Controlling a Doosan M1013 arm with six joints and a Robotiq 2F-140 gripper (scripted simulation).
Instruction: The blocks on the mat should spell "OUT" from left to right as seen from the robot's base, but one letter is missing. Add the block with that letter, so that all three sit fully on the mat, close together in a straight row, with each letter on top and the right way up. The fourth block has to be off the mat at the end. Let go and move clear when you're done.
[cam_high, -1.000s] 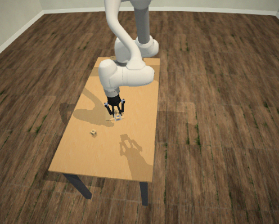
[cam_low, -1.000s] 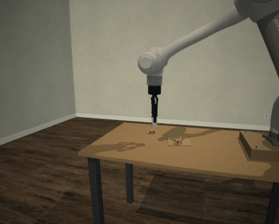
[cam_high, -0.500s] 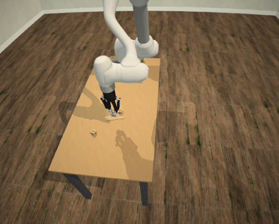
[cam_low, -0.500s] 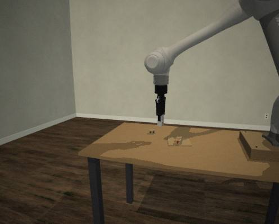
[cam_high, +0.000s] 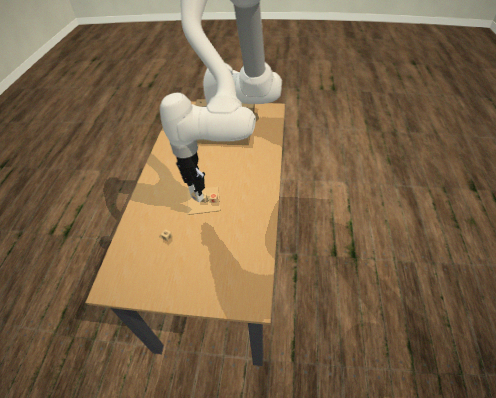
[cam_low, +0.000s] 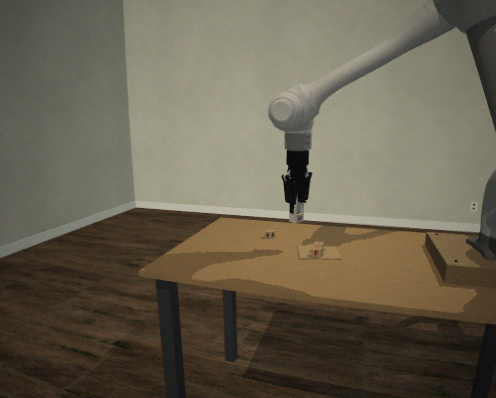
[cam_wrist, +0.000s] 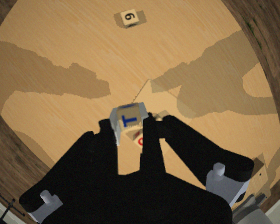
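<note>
My gripper (cam_wrist: 129, 113) is shut on a pale block with a blue "T" (cam_wrist: 128, 118) and holds it in the air above the mat. In the exterior view the gripper (cam_low: 297, 212) hangs well above the tan mat (cam_low: 319, 252). In the top view the gripper (cam_high: 199, 194) is over the mat's (cam_high: 205, 205) left part, beside a block with a red letter (cam_high: 214, 196). The blocks on the mat (cam_low: 316, 248) are small; their letters are too small to read. A fourth block (cam_high: 166, 236) lies off the mat on the table, also seen in the wrist view (cam_wrist: 129, 17).
The wooden base plate (cam_low: 455, 257) with the arm's foot stands at the table's far end. The table's edges lie left and right of the mat.
</note>
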